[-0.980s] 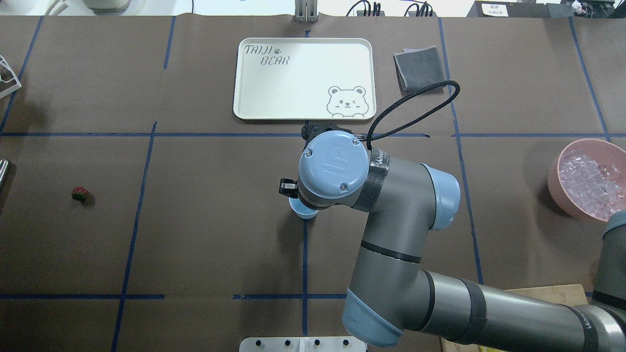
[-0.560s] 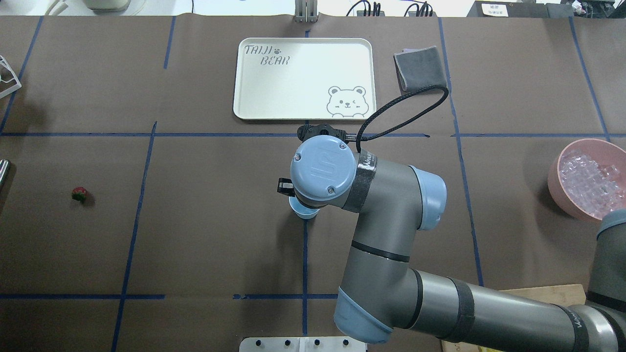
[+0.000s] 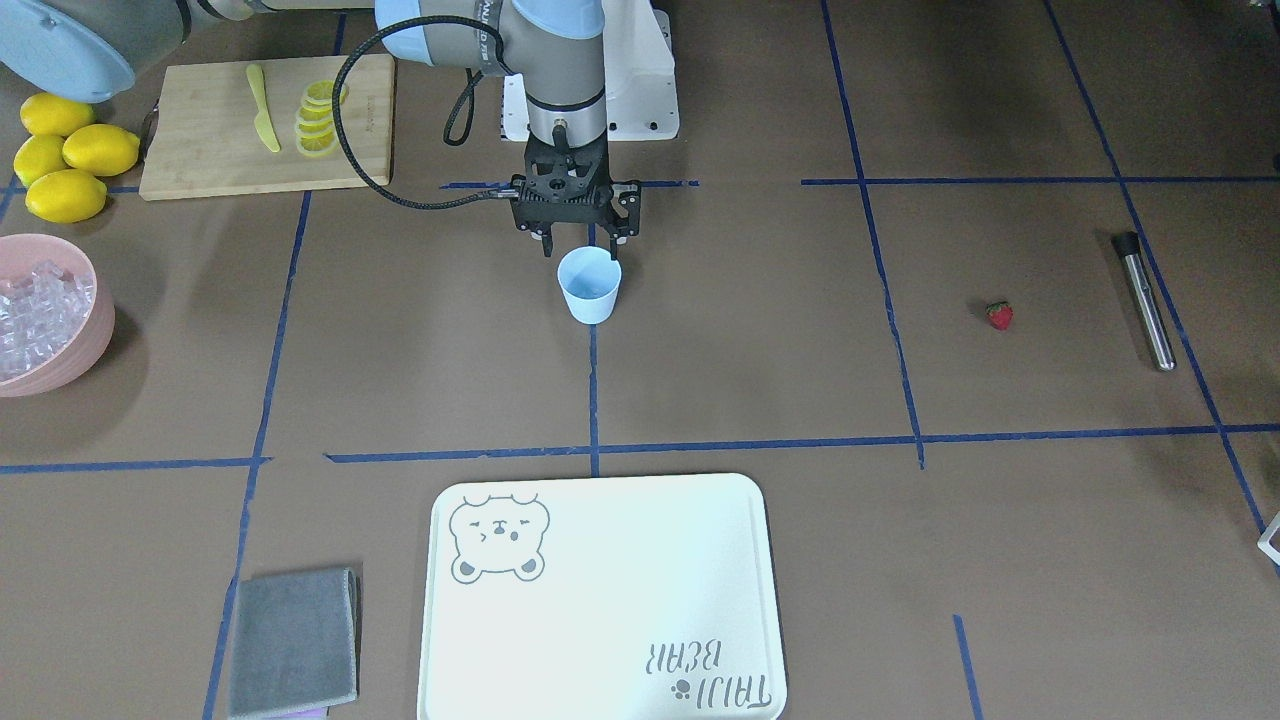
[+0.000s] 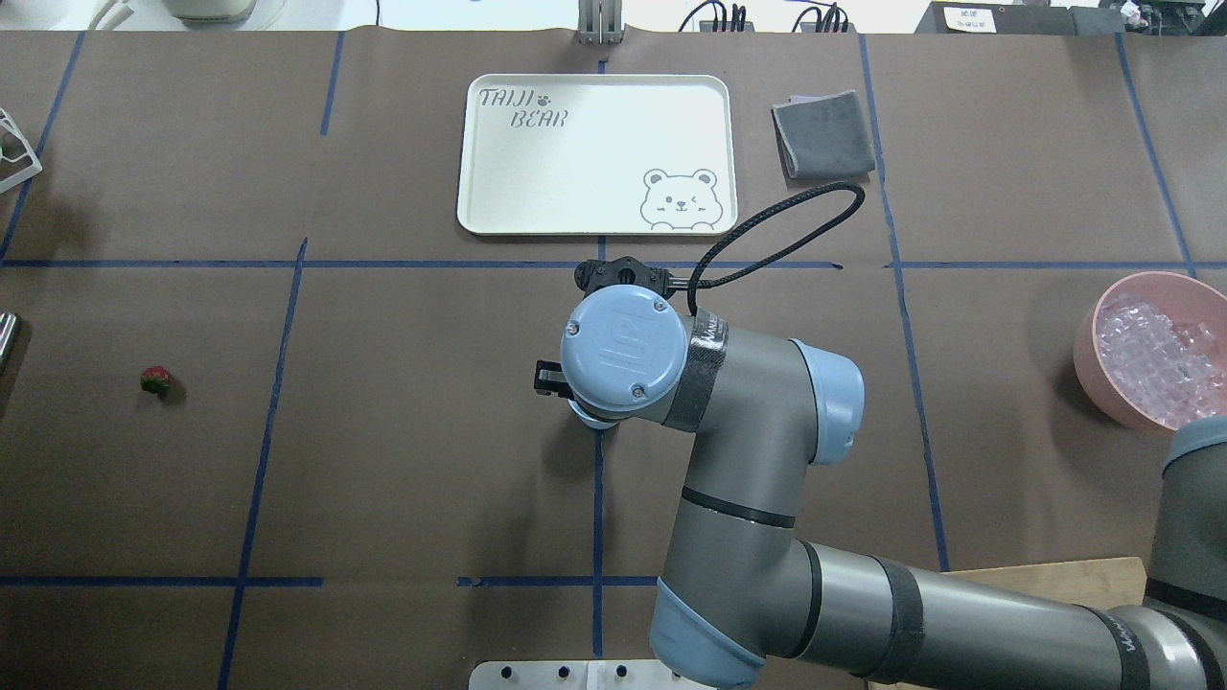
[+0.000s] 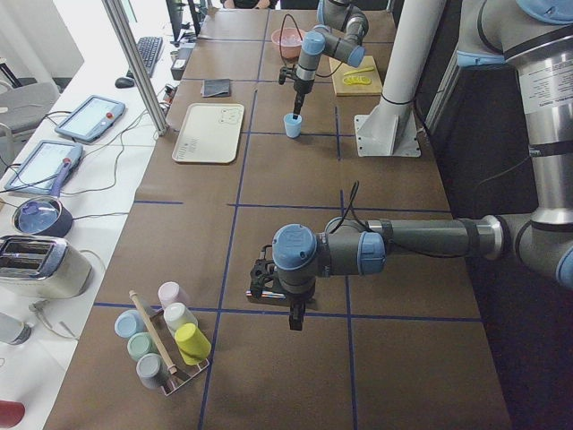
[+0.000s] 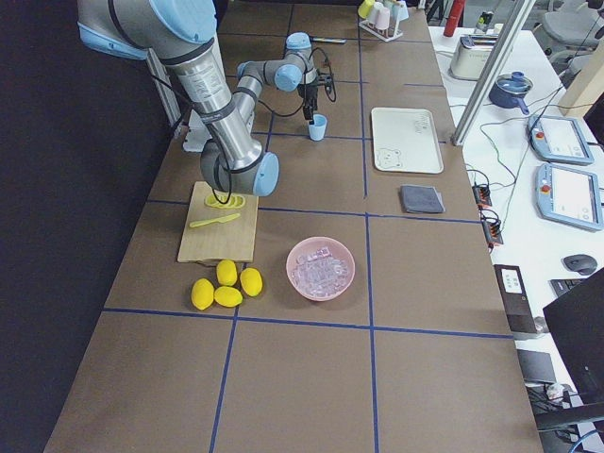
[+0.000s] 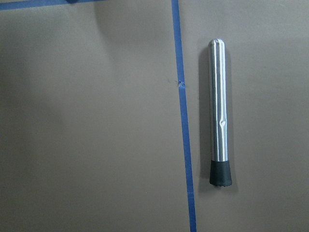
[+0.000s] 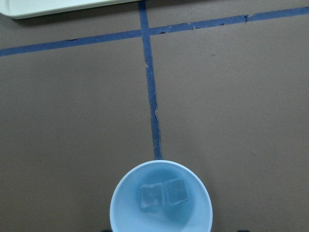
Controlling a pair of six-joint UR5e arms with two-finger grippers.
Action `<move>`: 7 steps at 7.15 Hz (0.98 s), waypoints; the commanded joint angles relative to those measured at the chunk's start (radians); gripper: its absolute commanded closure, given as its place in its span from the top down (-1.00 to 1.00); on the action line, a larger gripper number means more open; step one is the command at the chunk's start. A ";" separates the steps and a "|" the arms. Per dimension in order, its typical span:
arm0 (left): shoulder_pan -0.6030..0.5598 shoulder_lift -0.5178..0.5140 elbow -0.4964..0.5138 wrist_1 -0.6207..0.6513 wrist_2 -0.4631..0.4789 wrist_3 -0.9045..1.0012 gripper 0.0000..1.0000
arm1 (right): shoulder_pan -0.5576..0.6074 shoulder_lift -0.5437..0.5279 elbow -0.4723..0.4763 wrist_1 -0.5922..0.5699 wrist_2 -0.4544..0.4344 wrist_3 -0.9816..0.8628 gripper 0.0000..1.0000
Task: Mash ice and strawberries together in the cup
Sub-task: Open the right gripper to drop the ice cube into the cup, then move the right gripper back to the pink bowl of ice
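- Front-facing view, bench (image 3: 760, 330): brown cover, marked off with blue tape lines.
- Cup (image 3: 589, 287): upright at mid-bench, on a tape line.
- Ice (image 8: 165, 193): two cubes side by side at the bottom of the cup; more were heaped in the bowl.
- Strawberry (image 3: 999, 315): lay alone on the cover toward the bench's left end, well apart from the cup.
- Right gripper (image 3: 580, 248): pointed down, just above the cup's robot-side rim, fingers spread and nothing between them.
- Left gripper (image 5: 295, 319): pointed down over the bench's left end; whether spread or clenched could not be told.
- Rod (image 7: 218, 116): metal with a black cap, lying flat beside a tape line near the left end, beyond the strawberry.
- Bowl (image 3: 70, 370): pink, at the right end.
- Board (image 3: 200, 150): wooden, near the robot-side right corner, bearing lemon slices (image 3: 319, 115) and a yellow knife (image 3: 262, 122).
- Lemons (image 3: 62, 155): four, whole, just beside the board.
- Tray (image 3: 620, 560): cream, bear print, at the middle of the operators' edge.
- Cloth (image 3: 293, 640): grey, folded, beside the tray.
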 commanded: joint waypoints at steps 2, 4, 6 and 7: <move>0.000 0.000 0.001 0.000 0.000 0.000 1.00 | 0.102 -0.145 0.117 0.003 0.124 -0.199 0.99; 0.000 0.000 0.001 0.000 0.000 0.000 1.00 | 0.185 -0.340 0.278 0.005 0.177 -0.389 0.99; 0.000 0.000 0.003 0.000 0.000 0.000 1.00 | 0.323 -0.548 0.375 0.023 0.282 -0.671 0.99; 0.000 0.000 0.004 0.000 0.000 0.000 1.00 | 0.398 -0.660 0.377 0.119 0.354 -0.760 0.99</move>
